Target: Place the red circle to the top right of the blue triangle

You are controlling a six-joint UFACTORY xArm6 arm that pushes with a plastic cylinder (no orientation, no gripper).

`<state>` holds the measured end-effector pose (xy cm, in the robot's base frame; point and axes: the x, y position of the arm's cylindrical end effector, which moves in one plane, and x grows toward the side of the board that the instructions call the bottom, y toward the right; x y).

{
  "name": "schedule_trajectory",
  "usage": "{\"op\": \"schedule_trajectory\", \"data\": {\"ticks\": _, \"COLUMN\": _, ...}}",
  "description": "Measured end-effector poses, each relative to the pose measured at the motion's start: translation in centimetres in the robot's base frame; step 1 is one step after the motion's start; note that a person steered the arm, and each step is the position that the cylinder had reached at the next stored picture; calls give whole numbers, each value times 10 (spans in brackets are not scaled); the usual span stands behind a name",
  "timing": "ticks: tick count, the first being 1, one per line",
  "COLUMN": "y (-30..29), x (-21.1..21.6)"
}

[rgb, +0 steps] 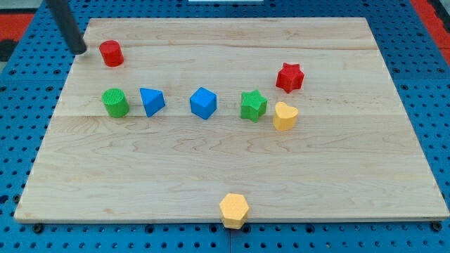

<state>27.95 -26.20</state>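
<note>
Wooden board [232,169] on blue pegboard [21,126]; my tip [82,50], gripperless, left of red circle [111,53].

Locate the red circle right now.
The red circle sits near the board's top-left corner in the camera view, just right of my tip, up-left of the blue triangle and above the green cylinder.

No readable text, labels, numbers, as far as visible
</note>
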Motion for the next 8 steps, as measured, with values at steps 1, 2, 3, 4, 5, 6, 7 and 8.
{"op": "schedule_trajectory", "data": {"ticks": 1, "y": 53, "x": 23}}
{"op": "schedule_trajectory", "data": {"ticks": 2, "y": 47, "x": 56}}
{"op": "schedule_trajectory", "data": {"ticks": 3, "y": 62, "x": 80}}
{"op": "schedule_trajectory", "data": {"ticks": 4, "y": 102, "x": 66}}
{"op": "schedule_trajectory", "data": {"ticks": 5, "y": 88, "x": 56}}
{"op": "schedule_trajectory", "data": {"ticks": 6, "y": 29, "x": 54}}
{"op": "schedule_trajectory", "data": {"ticks": 7, "y": 68, "x": 45}}
{"op": "schedule_trajectory", "data": {"ticks": 8, "y": 102, "x": 37}}
